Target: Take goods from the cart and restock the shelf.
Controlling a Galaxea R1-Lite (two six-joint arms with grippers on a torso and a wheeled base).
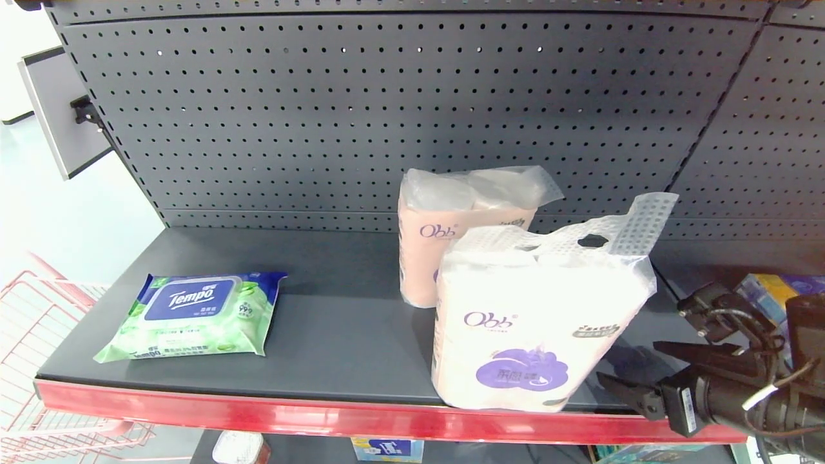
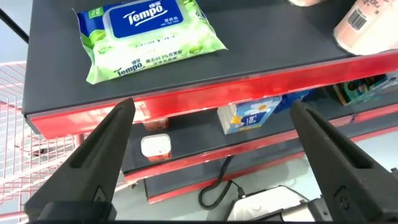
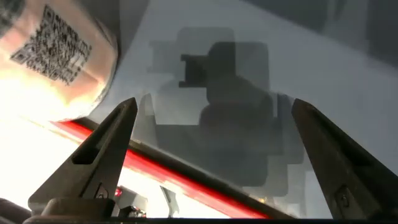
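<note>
Two packs of toilet rolls stand on the grey shelf (image 1: 335,335): a pink one (image 1: 432,245) at the back and a white one with purple print (image 1: 528,322) at the front edge. A green pack of wet wipes (image 1: 187,316) (image 2: 146,37) lies flat at the shelf's left. My right gripper (image 1: 635,366) (image 3: 214,102) is open just right of the white pack (image 3: 50,56), holding nothing. My left gripper (image 2: 212,104) is open and empty in front of the red shelf lip (image 2: 205,93), below the wipes.
A red wire cart (image 1: 38,361) stands at the lower left beside the shelf. A pegboard back wall (image 1: 387,116) closes the shelf. A lower shelf holds a blue-white box (image 2: 252,115) and a small white item (image 2: 155,146). Coloured boxes (image 1: 773,290) sit at the far right.
</note>
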